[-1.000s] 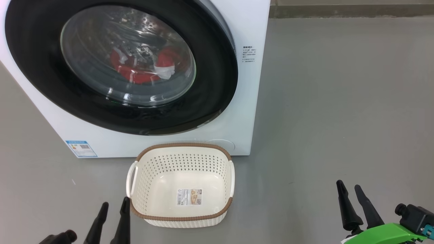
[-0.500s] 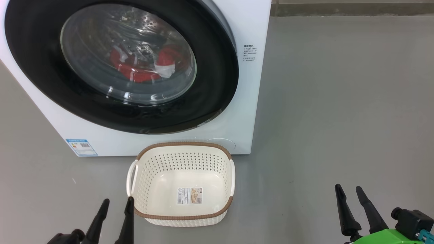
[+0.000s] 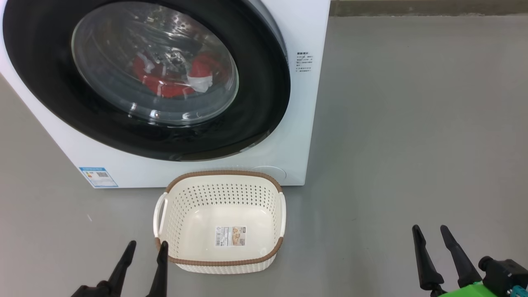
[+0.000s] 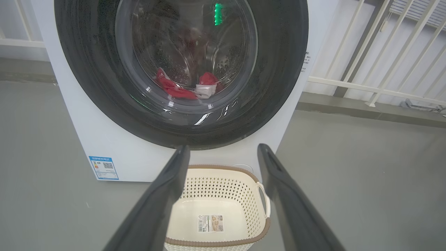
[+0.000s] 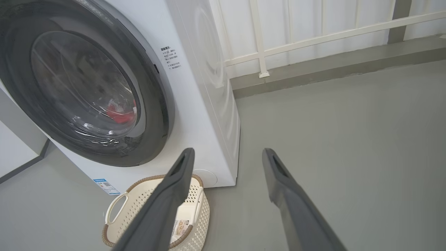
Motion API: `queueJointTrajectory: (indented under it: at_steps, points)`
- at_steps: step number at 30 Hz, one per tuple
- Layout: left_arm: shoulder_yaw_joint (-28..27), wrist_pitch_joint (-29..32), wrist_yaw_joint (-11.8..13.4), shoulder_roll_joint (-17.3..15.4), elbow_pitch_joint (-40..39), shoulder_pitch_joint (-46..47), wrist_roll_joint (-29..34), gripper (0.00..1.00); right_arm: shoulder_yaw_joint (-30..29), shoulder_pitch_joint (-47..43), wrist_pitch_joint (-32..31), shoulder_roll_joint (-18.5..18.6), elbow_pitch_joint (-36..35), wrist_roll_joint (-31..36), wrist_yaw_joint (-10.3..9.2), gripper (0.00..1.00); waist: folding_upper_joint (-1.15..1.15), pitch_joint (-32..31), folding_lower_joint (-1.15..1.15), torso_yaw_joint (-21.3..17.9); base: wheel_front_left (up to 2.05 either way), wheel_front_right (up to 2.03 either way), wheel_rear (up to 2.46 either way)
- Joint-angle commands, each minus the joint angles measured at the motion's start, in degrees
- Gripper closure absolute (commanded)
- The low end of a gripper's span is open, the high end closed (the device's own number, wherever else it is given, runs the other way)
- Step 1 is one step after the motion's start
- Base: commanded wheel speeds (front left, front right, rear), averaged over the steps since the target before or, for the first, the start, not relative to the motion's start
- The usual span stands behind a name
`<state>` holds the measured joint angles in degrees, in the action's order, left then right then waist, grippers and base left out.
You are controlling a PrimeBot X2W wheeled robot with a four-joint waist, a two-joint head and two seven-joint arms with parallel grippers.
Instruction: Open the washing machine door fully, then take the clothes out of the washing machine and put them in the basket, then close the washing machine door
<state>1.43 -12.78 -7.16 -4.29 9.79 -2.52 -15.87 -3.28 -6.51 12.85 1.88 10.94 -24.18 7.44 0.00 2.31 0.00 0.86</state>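
You have the washing machine door (image 3: 154, 68) shut against the washing machine (image 3: 307, 123), and the red clothes (image 3: 165, 84) lie low in the drum behind its glass. The basket (image 3: 225, 173) sits on the floor (image 3: 412, 123), just in front of the machine. Your left gripper (image 3: 148, 243) hovers by the basket's near left corner. Your right gripper (image 3: 429, 227) is well off to the basket's right. Both sets of jaws stand wide apart, holding nothing.

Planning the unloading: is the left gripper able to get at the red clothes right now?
Probably not: the washing machine door looks shut, with the clothes behind its glass. The open left gripper sits low near the basket.
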Motion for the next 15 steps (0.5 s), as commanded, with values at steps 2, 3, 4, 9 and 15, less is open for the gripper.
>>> queueJointTrajectory:
  at_steps: [2, 3, 4, 9, 15]
  points:
    - [-1.43, -1.07, -0.30, -1.12, -0.96, 0.42, 2.03, 0.00, 0.83, 0.17, 1.01, 0.95, -1.83, 1.85, 0.04, 0.00, 0.00, 0.10, 0.00, 0.00, 0.00, 0.00, 0.00]
    - [-1.38, -1.23, -0.31, -1.14, -0.83, 0.42, 2.28, 0.00, 0.74, 0.09, 1.17, 0.96, -1.90, 2.20, 0.04, 0.00, 0.00, 0.12, 0.00, 0.00, 0.00, 0.00, 0.00]
    - [-1.31, -1.39, -0.31, -1.21, -0.74, 0.43, 2.56, 0.00, 0.63, 0.01, 1.33, 0.96, -2.01, 2.53, 0.04, 0.00, 0.00, 0.14, 0.00, 0.00, 0.00, 0.00, 0.00]
    - [-1.04, -2.21, -0.33, -1.59, -0.45, 0.22, 5.04, 0.00, 0.43, -0.63, 2.14, 1.00, -2.52, 4.81, 0.05, 0.00, 0.00, 0.17, 0.00, -0.02, 0.00, 0.00, 0.00]
    - [-0.98, -2.22, -0.33, -1.55, -0.36, 0.04, 4.61, 0.00, 0.31, -0.89, 2.15, 1.00, -2.61, 4.61, 0.05, 0.00, 0.00, 0.15, 0.00, -0.10, 0.00, 0.00, 0.00]
